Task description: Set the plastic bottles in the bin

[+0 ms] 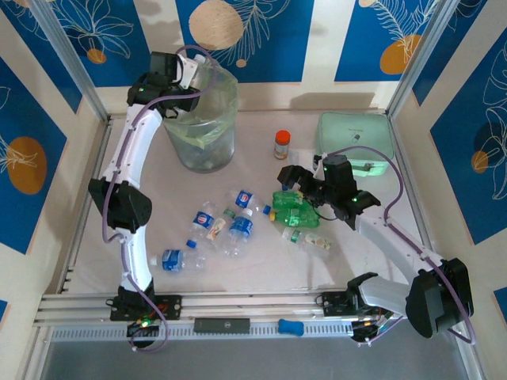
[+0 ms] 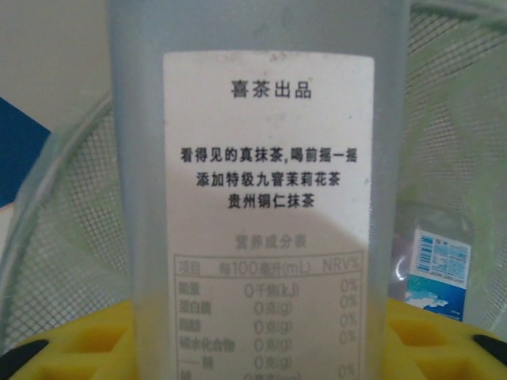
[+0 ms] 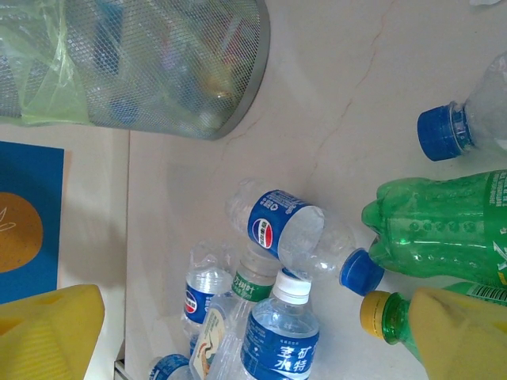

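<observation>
My left gripper (image 1: 187,76) hangs over the bin (image 1: 230,138), a tall grey mesh wastebasket with a pale-green liner. It is opening around a frosted plastic bottle (image 2: 261,158) with a white printed label, upright between the yellow fingers (image 2: 79,340). A blue-labelled bottle (image 2: 440,269) lies inside the bin (image 2: 459,119). My right gripper (image 1: 307,192) stands open just above two green bottles (image 1: 297,207) at mid-table. Several clear blue-labelled bottles (image 1: 240,227) lie to their left. In the right wrist view the gripper (image 3: 253,332) is over those bottles (image 3: 285,229), with a green bottle (image 3: 444,229) at its right finger.
A short orange-capped jar (image 1: 282,144) stands right of the bin. A mint-green rectangular case (image 1: 356,142) sits at the back right. One clear bottle (image 1: 309,239) lies near the right arm, another (image 1: 174,260) by the left arm's base.
</observation>
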Controlling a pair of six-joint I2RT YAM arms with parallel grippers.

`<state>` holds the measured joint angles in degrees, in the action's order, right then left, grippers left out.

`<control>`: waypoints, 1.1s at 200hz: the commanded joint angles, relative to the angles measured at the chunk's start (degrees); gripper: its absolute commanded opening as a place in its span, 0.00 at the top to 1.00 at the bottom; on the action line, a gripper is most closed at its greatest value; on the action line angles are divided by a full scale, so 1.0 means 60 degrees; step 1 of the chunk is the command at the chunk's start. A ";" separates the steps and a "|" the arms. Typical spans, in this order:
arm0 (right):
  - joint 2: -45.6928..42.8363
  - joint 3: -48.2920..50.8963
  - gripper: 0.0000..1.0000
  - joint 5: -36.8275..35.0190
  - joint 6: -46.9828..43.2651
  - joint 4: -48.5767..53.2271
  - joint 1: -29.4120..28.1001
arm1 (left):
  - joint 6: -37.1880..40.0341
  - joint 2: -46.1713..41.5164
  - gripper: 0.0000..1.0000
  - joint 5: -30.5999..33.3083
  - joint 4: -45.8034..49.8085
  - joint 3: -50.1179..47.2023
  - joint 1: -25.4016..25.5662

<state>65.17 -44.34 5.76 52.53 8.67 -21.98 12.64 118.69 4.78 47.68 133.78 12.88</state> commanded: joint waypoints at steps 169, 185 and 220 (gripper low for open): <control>0.0190 -0.0178 0.01 0.0000 -0.0235 0.0705 0.0015 | -0.2327 -0.4898 0.01 -0.1307 -0.3595 -0.5584 0.1484; 0.0292 -0.0333 0.01 -0.0006 -0.0407 0.1090 0.0013 | -0.3373 -0.5866 0.01 -0.2082 -0.5075 -0.7378 0.1493; 0.0484 -0.0714 0.00 -0.0018 -0.0845 0.2269 -0.0064 | -0.5458 -0.7347 0.01 -0.3201 -0.7603 -1.0622 0.1536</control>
<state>67.51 -45.67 5.39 50.48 15.66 -21.96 -8.49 78.65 -7.11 16.43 79.44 22.02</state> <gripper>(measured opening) 0.994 0.993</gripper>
